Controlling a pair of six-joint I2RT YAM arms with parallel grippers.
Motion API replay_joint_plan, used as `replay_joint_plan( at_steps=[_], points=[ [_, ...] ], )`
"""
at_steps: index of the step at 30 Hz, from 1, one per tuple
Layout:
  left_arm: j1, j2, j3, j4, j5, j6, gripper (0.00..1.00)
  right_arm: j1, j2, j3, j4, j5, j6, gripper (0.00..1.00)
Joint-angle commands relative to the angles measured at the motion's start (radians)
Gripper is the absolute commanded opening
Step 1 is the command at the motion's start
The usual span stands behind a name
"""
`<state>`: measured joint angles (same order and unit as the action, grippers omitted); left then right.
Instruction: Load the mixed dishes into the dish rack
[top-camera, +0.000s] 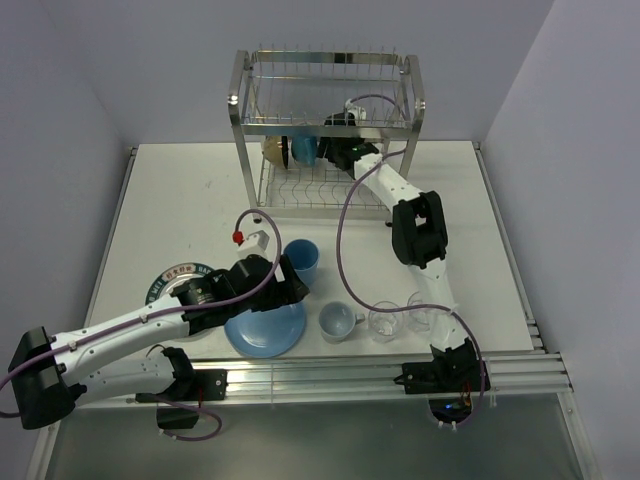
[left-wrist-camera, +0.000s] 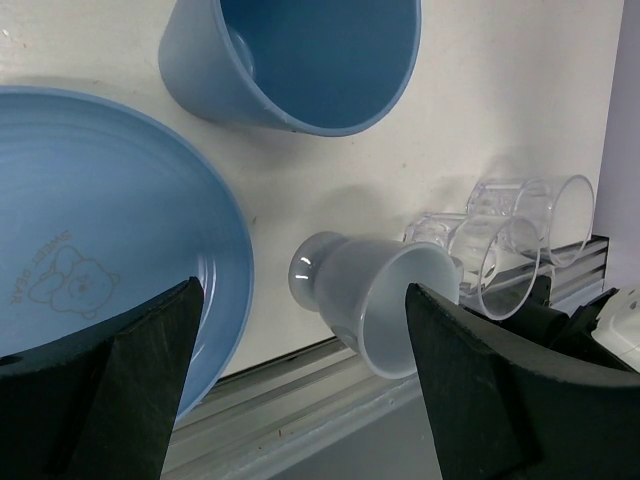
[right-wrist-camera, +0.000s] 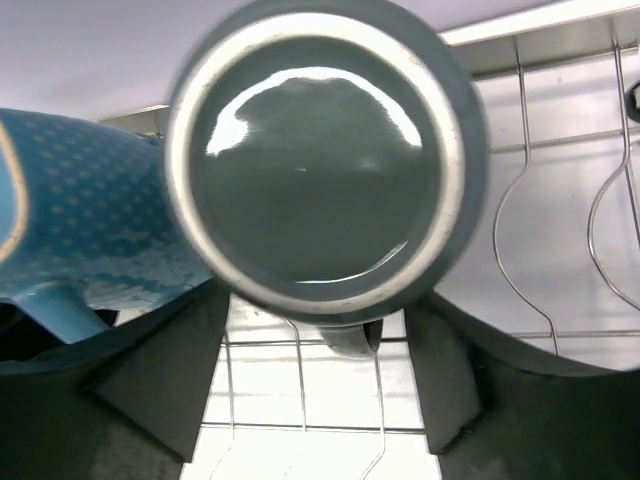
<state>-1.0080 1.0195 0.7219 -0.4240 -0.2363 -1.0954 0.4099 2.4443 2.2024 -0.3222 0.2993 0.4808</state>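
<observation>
Top view. At upper centre, the dish rack (top-camera: 240, 110): steel wire, two tiers. Inside its lower tier, the right gripper (top-camera: 345, 152), just right of a blue dotted mug (top-camera: 305, 150) and a cream cup (top-camera: 274, 150). Left of centre and lower, the left gripper (top-camera: 290, 283), spread wide above the far edge of the blue plate (top-camera: 262, 338), grasping nothing. Just right of it, the blue tumbler (top-camera: 302, 262). Along the lower middle, a pale mug (top-camera: 336, 322), then two clear glasses (top-camera: 385, 320) side by side. At left, a patterned plate (top-camera: 165, 282), partly hidden under the left arm.

Left wrist view. Dark fingers (left-wrist-camera: 130, 380) far apart at the bottom corners, nothing clasped. Plate at left, tumbler at top, pale mug in the middle, glasses at right.

Right wrist view. Filling upper centre, the round base of the dark mug (right-wrist-camera: 320, 170); dotted mug just beside it at left. Fingers (right-wrist-camera: 170, 380) parted at lower left and lower right, rack wires showing in between; released, no clamp on the mug.
</observation>
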Motion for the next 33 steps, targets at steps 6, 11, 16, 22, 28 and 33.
replay_joint_plan(
  at_steps=[6,11,16,22,28,33],
  points=[
    [-0.017,-0.029,0.017,0.024,-0.017,-0.037,0.88,-0.01,-0.14,-0.153,0.072,-0.009,0.019,0.82],
    [-0.058,-0.021,0.017,0.028,-0.023,-0.067,0.88,-0.005,-0.271,-0.357,0.176,-0.023,0.035,0.83],
    [-0.107,-0.032,0.014,0.022,-0.055,-0.107,0.88,-0.003,-0.226,-0.277,0.133,-0.011,-0.033,0.84],
    [-0.121,-0.019,0.017,0.022,-0.066,-0.107,0.88,-0.005,-0.142,-0.132,0.072,0.014,-0.08,0.8],
    [-0.121,0.008,0.054,0.005,-0.083,-0.086,0.88,-0.008,-0.082,-0.037,0.041,0.029,-0.102,0.72],
    [-0.121,-0.019,0.042,0.007,-0.083,-0.09,0.89,-0.016,-0.054,-0.009,0.026,0.035,-0.11,0.69]
  ],
)
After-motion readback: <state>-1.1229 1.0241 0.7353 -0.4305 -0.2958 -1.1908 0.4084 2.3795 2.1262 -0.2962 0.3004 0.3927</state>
